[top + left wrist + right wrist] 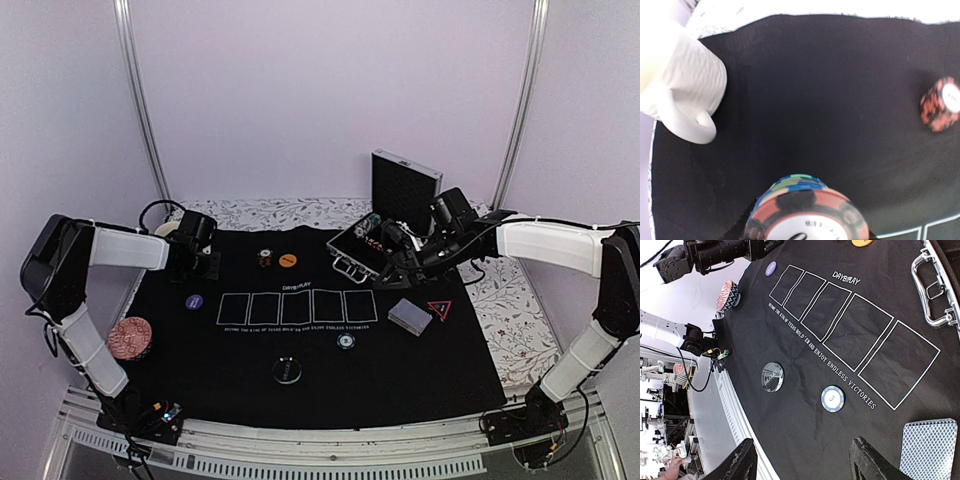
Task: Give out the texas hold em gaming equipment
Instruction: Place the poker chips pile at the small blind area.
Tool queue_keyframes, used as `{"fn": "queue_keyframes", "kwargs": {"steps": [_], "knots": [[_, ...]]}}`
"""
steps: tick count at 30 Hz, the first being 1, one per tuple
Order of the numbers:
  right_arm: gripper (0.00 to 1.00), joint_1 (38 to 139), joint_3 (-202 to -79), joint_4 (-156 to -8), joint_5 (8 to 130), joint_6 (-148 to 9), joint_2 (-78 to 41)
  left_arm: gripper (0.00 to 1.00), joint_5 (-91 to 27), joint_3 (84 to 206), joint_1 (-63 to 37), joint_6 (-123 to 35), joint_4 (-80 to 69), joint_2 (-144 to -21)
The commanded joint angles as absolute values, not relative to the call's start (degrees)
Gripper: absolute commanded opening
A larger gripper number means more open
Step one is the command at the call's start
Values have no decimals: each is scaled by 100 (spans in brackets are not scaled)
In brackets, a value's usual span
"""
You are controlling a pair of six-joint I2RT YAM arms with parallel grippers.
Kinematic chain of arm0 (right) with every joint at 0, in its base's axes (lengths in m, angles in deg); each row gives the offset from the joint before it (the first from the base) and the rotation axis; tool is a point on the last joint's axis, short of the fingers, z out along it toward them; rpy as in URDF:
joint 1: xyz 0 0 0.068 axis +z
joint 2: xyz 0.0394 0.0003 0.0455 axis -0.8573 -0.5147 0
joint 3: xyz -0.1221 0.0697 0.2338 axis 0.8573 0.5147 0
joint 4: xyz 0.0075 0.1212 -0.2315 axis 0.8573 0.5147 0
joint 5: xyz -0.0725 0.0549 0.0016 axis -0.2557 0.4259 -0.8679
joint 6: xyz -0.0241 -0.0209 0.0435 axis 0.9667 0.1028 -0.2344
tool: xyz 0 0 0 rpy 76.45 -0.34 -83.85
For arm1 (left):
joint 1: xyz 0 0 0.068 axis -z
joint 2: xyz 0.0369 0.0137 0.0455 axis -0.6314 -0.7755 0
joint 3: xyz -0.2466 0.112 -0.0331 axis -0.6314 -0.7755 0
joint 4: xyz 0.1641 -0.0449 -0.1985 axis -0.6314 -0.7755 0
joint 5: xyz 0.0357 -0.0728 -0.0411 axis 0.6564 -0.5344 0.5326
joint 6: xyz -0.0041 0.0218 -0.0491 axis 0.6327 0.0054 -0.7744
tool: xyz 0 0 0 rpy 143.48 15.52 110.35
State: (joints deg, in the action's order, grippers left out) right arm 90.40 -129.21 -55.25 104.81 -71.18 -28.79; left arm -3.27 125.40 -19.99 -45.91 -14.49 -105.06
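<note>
– Texas hold em gaming equipment [410, 316] lies spread over the black felt mat [200, 390]. What sits nearest the arm bases?
– A round black-and-white disc [286, 371], at the lower centre of the top view. Just past it is a small blue-striped poker chip [346, 342], under the row of five white printed card outlines [297, 306].
– And at the lower left?
– A pink patterned bowl [130, 338], at the mat's left edge.
– The cards?
– A squared deck of grey-blue-backed playing cards [929, 447] lies right of the outlines, with the red-edged black triangle marker [439, 308] just beside it. A round purple disc [194, 300] lies off the row's left end.
– The right gripper?
– The right gripper [802, 442] hangs over the mat, jaws spread with nothing between them, near the silver aluminium case [352, 262].
– The left one?
– The left gripper [205, 265], at the upper left of the mat, is clamped on a stack of striped chips [807, 220], red-and-black on top, blue and green behind.
– Farther back?
– A red-and-black chip stack [265, 258] stands near a round orange disc [288, 261], not touching it. The case is open at the upper right, its lid [405, 190] upright. A cream ribbed mug [685, 90] stands at the mat's far left corner.
</note>
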Motion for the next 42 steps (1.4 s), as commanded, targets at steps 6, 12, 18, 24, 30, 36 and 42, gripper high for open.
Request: {"fn": "queue_keyframes", "kwargs": {"steps": [6,12,18,24,30,36,42], "knots": [[65,8948,-13142,-5315,10403,-6949,-2733,0,61,12384,-2044,-5754,-921,-10477],[65,8934,-13208,-5256,10428,-6906,-2791,0,86,12126,-2024,-6024,-707,-10533],[65,8931,-13209,-5235,10430,-6902,-2794,0,114,12095,-2025,-6131,-691,-10740],[65,8929,-13196,-5227,10439,-6911,-2786,0,118,12043,-2029,-6293,-627,-10898],[65,8934,-13206,-5211,10447,-6919,-2796,0,25,12095,-2029,-6390,-659,-11051],[65,8934,-13242,-5216,10457,-6930,-2818,0,81,12093,-2034,-6539,-727,-11081],[65,8934,-13268,-5217,10483,-6935,-2840,1,91,12179,-2030,-6664,-902,-11125]]}}
